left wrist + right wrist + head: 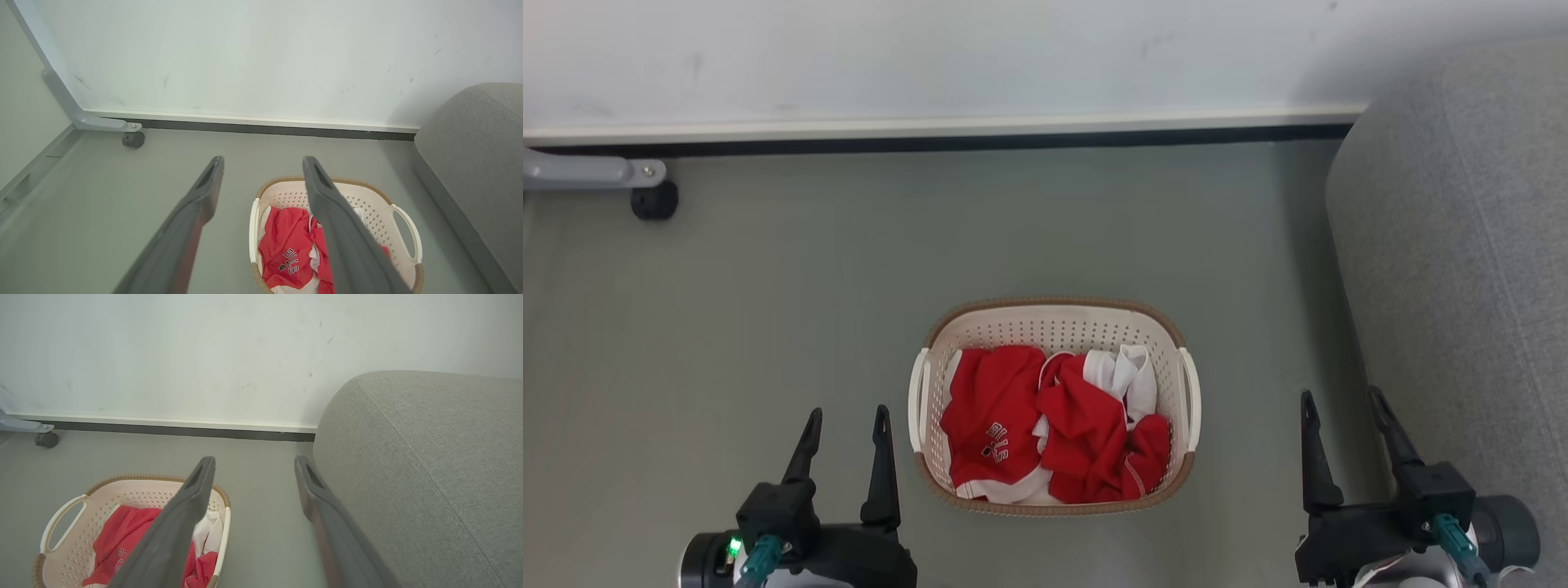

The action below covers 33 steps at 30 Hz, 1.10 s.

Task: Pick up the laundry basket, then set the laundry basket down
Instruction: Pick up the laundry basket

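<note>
My left gripper (848, 411) and right gripper (1342, 394) both stood with fingers apart and empty, one on each side of the laundry basket (1054, 327) on the grey floor (768, 310). I judged it light, its perforated plastic fairly stiff. The white side handles (918, 400) looked the place to grip. The red jersey (992, 412) inside read "BULLS".

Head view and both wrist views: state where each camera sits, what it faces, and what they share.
Head view: on the head, looking down at the floor; laundry basket centred, left pincer lower left, right pincer lower right.
Left wrist view: along its own fingers toward the wall; basket right.
Right wrist view: likewise along its fingers; basket left, sofa right.
All share the basket.
</note>
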Motion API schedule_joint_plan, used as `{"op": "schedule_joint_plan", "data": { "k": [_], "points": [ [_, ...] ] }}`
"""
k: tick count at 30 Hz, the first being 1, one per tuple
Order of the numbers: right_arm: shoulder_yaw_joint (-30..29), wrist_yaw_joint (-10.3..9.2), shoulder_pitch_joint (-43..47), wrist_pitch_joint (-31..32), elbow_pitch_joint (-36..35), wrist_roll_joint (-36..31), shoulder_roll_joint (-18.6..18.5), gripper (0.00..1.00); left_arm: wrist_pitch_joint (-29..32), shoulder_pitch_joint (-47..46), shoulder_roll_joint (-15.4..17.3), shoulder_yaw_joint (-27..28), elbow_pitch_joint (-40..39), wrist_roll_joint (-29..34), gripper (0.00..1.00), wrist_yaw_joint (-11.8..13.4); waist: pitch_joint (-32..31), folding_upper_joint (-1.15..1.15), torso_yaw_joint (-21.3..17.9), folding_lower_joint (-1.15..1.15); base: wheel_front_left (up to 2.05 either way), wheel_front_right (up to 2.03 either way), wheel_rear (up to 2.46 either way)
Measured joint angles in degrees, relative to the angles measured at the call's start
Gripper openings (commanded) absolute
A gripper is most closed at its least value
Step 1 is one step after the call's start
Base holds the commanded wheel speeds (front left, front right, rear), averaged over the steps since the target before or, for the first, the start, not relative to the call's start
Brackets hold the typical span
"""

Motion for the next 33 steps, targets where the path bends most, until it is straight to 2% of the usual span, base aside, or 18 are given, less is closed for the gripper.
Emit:
{"op": "schedule_joint_plan", "data": {
  "k": [33],
  "points": [
    [-0.12,0.00,-11.51,0.11,-2.57,-0.96,-0.60,1.00,0.99,-14.50,0.62,-0.87,-1.23,1.46,1.00,-1.55,20.88,0.00,-0.62,-0.01,0.00,0.00,0.00]
  ]
}}
